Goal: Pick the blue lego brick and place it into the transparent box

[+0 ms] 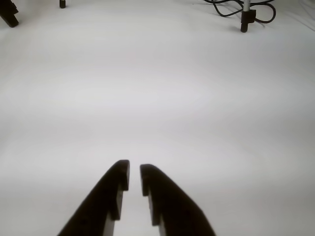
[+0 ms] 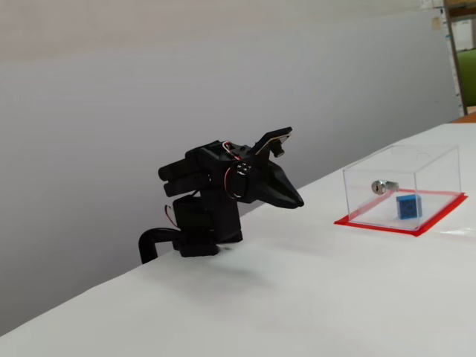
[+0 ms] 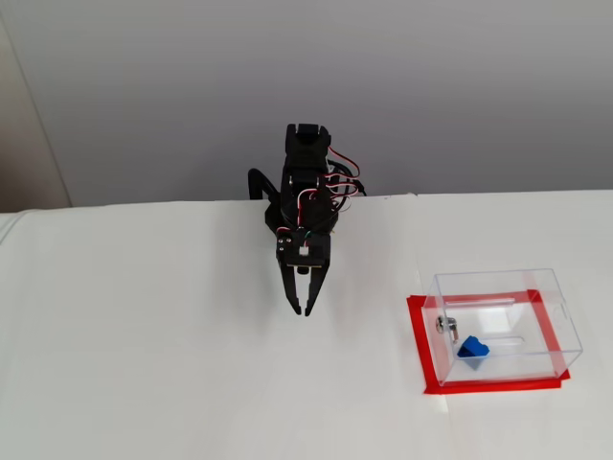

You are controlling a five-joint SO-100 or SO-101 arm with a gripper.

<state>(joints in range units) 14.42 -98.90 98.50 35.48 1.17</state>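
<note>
The blue lego brick (image 2: 408, 206) (image 3: 472, 350) lies inside the transparent box (image 2: 435, 160) (image 3: 498, 284), near the silver lock cylinder (image 2: 381, 186) on one wall. The box stands on a red base (image 2: 387, 227) (image 3: 415, 337) at the right of both fixed views. My gripper (image 1: 134, 169) (image 2: 297, 201) (image 3: 303, 310) hangs over bare white table well to the left of the box, folded back close to the arm's base. Its black fingers are shut, with only a thin slit between the tips and nothing held. The wrist view shows neither brick nor box.
The white table's far edge runs just behind the arm's base (image 2: 197, 238), against a grey wall. At the top of the wrist view stand a black stand foot with looped cables (image 1: 244, 19) and another dark foot (image 1: 9, 17).
</note>
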